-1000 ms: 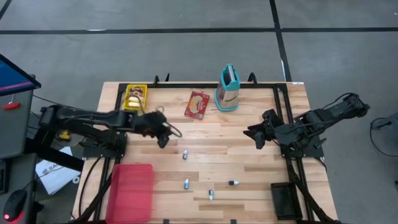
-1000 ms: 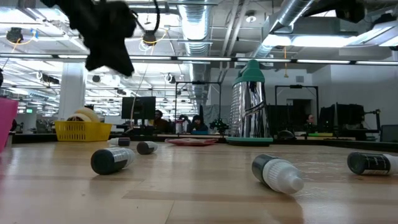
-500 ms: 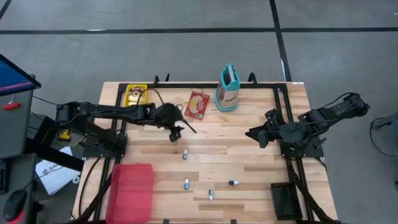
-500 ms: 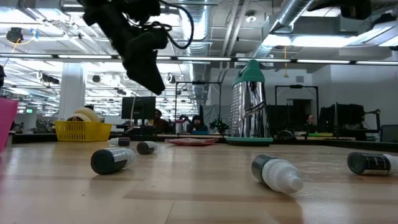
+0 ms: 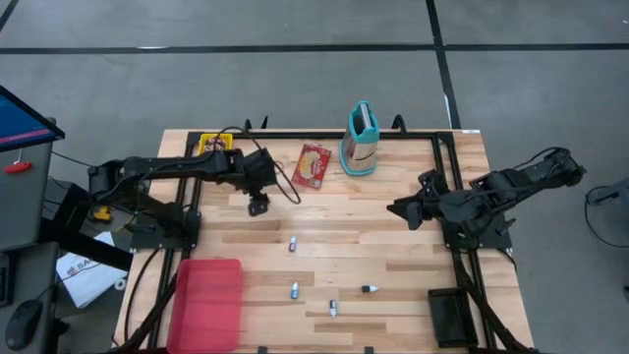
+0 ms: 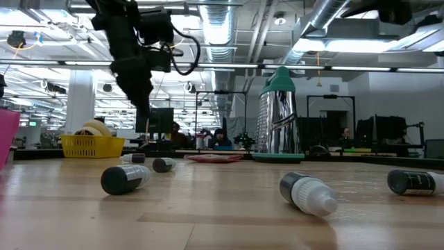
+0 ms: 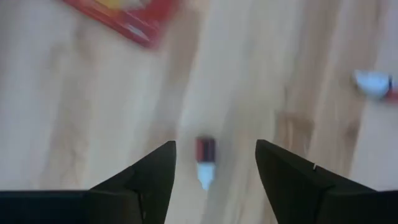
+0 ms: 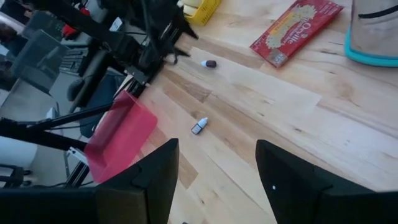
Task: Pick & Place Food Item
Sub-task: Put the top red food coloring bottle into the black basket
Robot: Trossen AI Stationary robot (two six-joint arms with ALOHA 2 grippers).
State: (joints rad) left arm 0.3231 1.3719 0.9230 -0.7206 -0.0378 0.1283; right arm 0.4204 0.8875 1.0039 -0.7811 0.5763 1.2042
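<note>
From above we see the whole wooden table (image 5: 393,246); the low view gives only its surface edge-on. Next in size is the pink bin (image 5: 207,302) at the near left corner, a mere sliver in the low view. The left arm reaches out over the table, its left gripper (image 5: 257,206) hanging above bare wood just beside the red food packet (image 5: 312,165), fingers spread and holding nothing; its wrist view shows a small bottle (image 7: 205,160) on the wood between the fingers. The right gripper (image 5: 397,209) waits over the table's right side, fingers apart, nothing between them. The teal-topped grater (image 5: 361,140) stands upright at the far edge beside the packet; the low view shows its metal faces. The yellow basket (image 5: 213,147) sits at the far left. Smallest are the scattered bottles (image 5: 293,244).
</note>
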